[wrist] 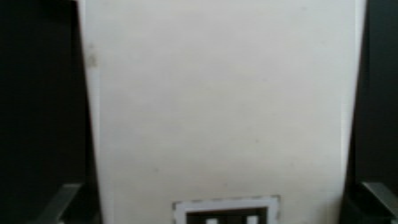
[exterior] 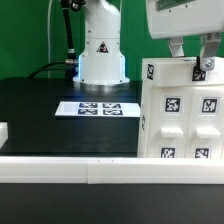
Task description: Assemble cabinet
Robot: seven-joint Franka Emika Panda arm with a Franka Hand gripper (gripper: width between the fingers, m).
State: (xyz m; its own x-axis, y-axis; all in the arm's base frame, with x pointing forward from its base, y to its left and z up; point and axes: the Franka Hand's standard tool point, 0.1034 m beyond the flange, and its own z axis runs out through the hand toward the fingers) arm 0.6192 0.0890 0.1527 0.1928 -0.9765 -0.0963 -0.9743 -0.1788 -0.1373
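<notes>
Exterior view has the black table [exterior: 40, 115] running under everything, and the cabinet [exterior: 180, 115] stands at that view's right: a white panel box dotted with square black-and-white tags, no readable text. The base [exterior: 101, 50] behind wears a triangle warning sticker, and the marker board [exterior: 99, 108] lies flat before it. The gripper [exterior: 190, 62] sits down over the cabinet's top edge, its fingers [wrist: 377, 200] spread either side of a tagged panel, though I can't tell if they're actually clamping it.

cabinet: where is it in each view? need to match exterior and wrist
Exterior view: the cabinet stands at the picture's right, under the gripper, right of the marker board.
Wrist view: one white cabinet panel fills the middle of the frame, between the jaws.
Shared landmark: the panel's black-and-white tags.
</notes>
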